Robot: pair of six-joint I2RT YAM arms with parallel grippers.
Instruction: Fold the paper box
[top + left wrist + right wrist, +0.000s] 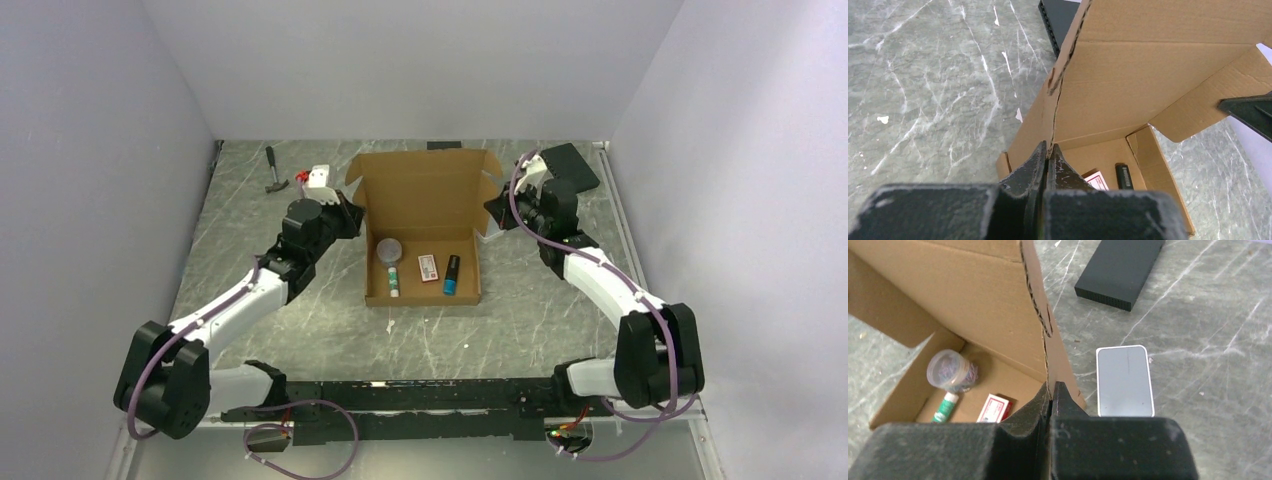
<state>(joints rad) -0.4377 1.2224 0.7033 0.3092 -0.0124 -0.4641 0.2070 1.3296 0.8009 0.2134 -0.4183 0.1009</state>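
The box (425, 215) sits at the centre of the top view, on the table (560, 320) between the two arms. Its tray looks formed: floor flat, front and side walls up. The lid stands open at the far end, and its side flaps splay outward. By my reading, the lid has yet to come down and its flaps and front lip have yet to be tucked in, so the task is past halfway but not closed out.

The left gripper (1049, 150) is pinched tight on the lid's side flap at the left of the top view. The right gripper (1052, 387) is clamped the same way on the opposite side flap. Neither has hold of anything else.

Inside the tray, toward the front wall, lie:
- a clear jar (950, 371) of coloured clips;
- a glue stick (944, 408) just in front of the jar;
- a red-and-white packet (993, 407);
- a black-and-blue stick (452, 275) nearest the right-hand wall.

Outside the tray, in the right wrist view:
- a white case (1124, 381) lies flat just beside that wall, at centre right;
- a black slab (1120, 270) lies beyond the case, at the top.
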